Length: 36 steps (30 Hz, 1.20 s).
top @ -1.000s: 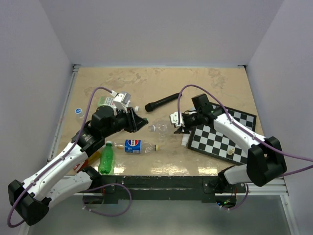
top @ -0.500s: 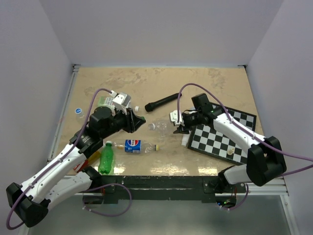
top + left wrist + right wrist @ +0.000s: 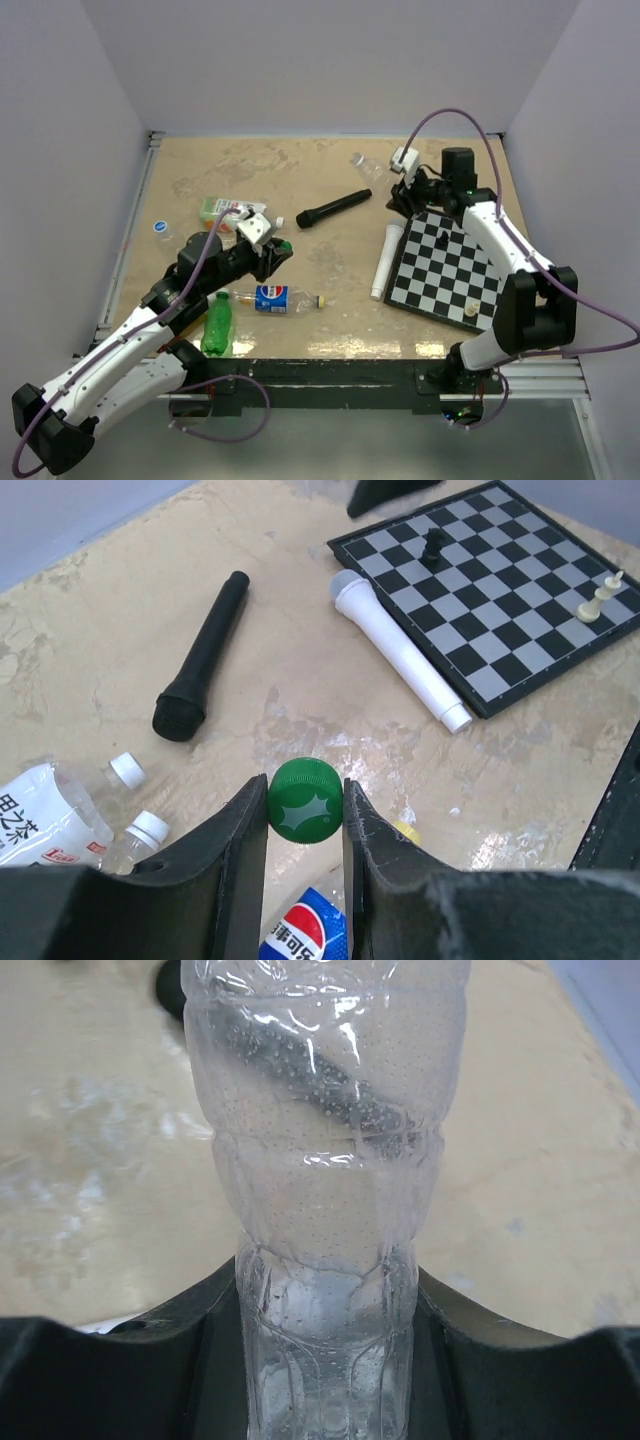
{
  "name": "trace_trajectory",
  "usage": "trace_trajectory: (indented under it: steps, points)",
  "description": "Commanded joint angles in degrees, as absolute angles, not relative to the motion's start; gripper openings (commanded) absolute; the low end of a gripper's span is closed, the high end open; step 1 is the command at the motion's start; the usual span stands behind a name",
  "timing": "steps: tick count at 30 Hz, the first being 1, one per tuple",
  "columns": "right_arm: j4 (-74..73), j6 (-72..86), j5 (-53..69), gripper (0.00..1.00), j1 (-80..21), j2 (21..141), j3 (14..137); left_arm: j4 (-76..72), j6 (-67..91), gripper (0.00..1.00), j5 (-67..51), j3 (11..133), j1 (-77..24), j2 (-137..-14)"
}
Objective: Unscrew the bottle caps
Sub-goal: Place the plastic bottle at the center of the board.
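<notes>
My left gripper is shut on a green bottle cap, held free above the table with no bottle attached. Below it lie the Pepsi bottle with a yellow cap and the green bottle. My right gripper is at the back right, shut on a clear crinkled bottle that it holds by its lower end. The bottle's far end points to the back left; its mouth is hidden. Two clear bottles with white caps lie at the left.
A black microphone lies mid-table and a white microphone lies along the chessboard, which carries a few pieces. A white-and-green bottle label is at the left, and a blue cap sits near the left edge.
The grippers were together at a clear bottle mid-table. The right arm has swung to the back right with the bottle. The left gripper has stayed nearly in place with the green cap.
</notes>
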<state>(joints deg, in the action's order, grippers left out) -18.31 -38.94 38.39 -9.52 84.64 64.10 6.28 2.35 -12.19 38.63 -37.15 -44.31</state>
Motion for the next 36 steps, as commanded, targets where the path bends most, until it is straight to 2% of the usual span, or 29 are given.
trace_trajectory:
  steps: [1, 7, 12, 16, 19, 27, 31, 36]
  points:
    - [-16.2, -31.2, 29.5, 0.0, -2.7, 88.9, 74.6, 1.0, -2.5, 0.0, -11.9, 35.3, -37.0, -41.2]
    - [-20.1, -31.5, 17.5, 0.0, 2.5, 102.1, 90.6, 0.9, -2.4, 0.0, -11.4, 32.4, -36.9, -38.1]
    - [-25.7, -29.6, 14.2, 0.0, 3.4, 115.7, 105.4, 0.9, -2.7, 0.0, -11.0, 32.4, -37.0, -38.0]
    - [-24.5, -27.4, 12.1, 0.01, 3.9, 122.6, 110.3, 1.0, -2.7, 0.0, -11.0, 32.3, -36.9, -37.8]
    - [-29.1, -27.9, 11.2, 0.03, 4.1, 128.0, 114.9, 1.0, -2.8, 0.0, -10.8, 32.3, -36.9, -37.7]
    - [-29.4, -28.7, 10.3, 0.09, 5.5, 131.4, 112.1, 1.0, -2.9, 0.0, -11.2, 32.2, -36.9, -38.1]
    - [-30.1, -28.6, 10.2, 0.18, 5.7, 132.7, 112.7, 1.0, -2.9, 0.0, -11.2, 32.2, -36.9, -38.3]
    - [-30.5, -28.9, 10.8, 0.37, 5.8, 133.1, 112.1, 1.0, -3.0, 0.0, -11.0, 32.0, -37.0, -38.2]
